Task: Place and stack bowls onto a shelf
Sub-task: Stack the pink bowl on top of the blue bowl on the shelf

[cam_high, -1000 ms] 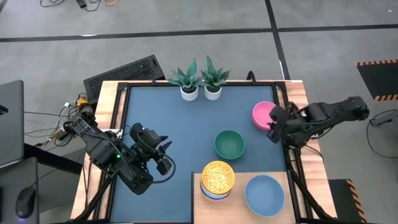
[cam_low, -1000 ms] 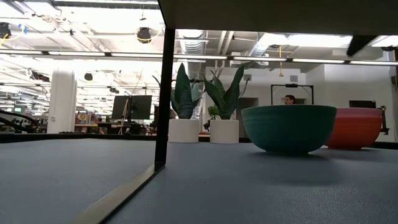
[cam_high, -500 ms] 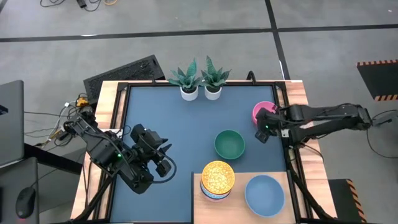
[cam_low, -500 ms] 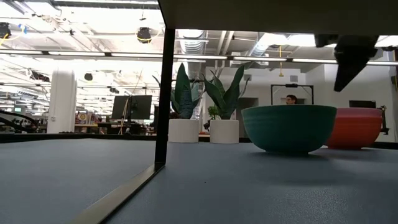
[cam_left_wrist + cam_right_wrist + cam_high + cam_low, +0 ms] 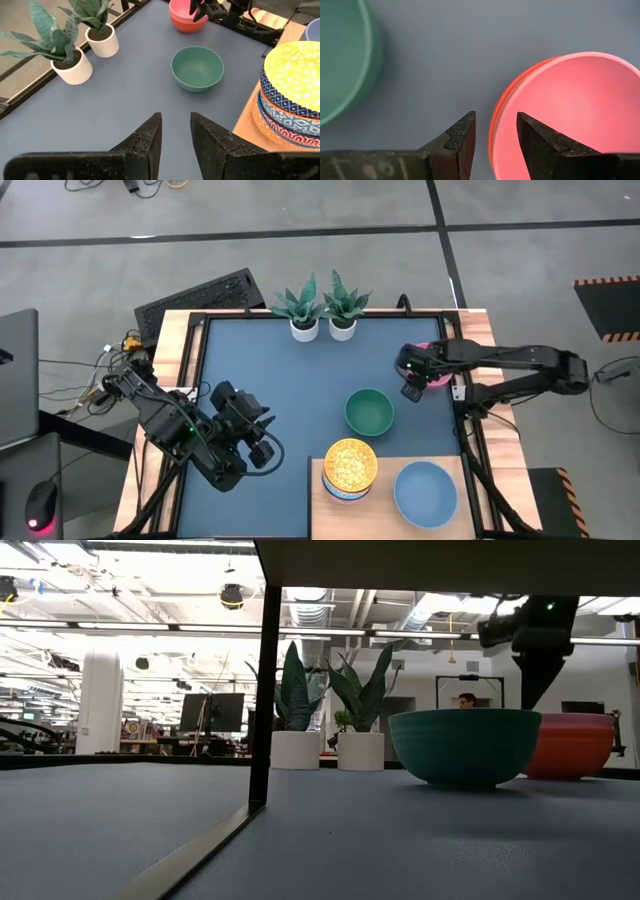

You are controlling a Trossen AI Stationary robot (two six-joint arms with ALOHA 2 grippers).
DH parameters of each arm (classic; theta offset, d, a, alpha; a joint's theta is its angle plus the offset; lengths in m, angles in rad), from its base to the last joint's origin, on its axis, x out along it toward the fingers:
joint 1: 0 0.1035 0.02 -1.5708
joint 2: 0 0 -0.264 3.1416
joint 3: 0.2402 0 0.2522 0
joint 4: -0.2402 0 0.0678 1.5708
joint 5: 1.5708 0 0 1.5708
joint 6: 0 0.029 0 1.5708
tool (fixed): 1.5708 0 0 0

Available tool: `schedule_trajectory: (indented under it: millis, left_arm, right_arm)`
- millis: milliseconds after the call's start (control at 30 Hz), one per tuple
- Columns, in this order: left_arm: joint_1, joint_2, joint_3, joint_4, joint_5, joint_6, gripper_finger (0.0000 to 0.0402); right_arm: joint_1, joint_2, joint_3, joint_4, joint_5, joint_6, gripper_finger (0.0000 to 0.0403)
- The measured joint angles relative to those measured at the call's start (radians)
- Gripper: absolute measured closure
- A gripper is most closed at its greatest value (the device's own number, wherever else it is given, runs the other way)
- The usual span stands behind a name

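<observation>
I've hung the right gripper point(image 5: 495, 132), fingers narrowly apart, straddling the pink bowl point(image 5: 570, 115) rim (left gripper point(image 5: 175, 131) idle, narrowly parted) for a grab

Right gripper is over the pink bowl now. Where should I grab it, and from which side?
Take the pink bowl by its thin rim, coming straight down from above: it sits upright and open inside a red-orange bowl. The right gripper is open and already brackets the rim on the side facing the green bowl, one finger inside, one outside.

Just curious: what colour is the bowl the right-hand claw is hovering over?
Pink, the pink bowl, best seen in the right wrist view, with the right gripper at its rim.
</observation>
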Motion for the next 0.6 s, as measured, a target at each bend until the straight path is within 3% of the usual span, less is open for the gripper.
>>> schedule_trajectory:
  millis: [333, 433, 600]
  left_arm:
    - [0.000, 0.000, 0.000, -0.002, 0.003, 0.000, 0.0312]
    - [0.000, 0.000, 0.000, -0.018, 0.003, -0.001, 0.0312]
    - [0.000, 0.000, 0.000, -0.023, 0.003, -0.008, 0.0312]
  right_arm:
    - [-0.095, 0.079, 0.000, -0.001, -0.029, -0.071, 0.0246]
    - [-0.108, 0.095, 0.000, -0.001, -0.036, -0.079, 0.0279]
    - [-0.123, 0.105, 0.000, -0.008, -0.040, -0.084, 0.0370]
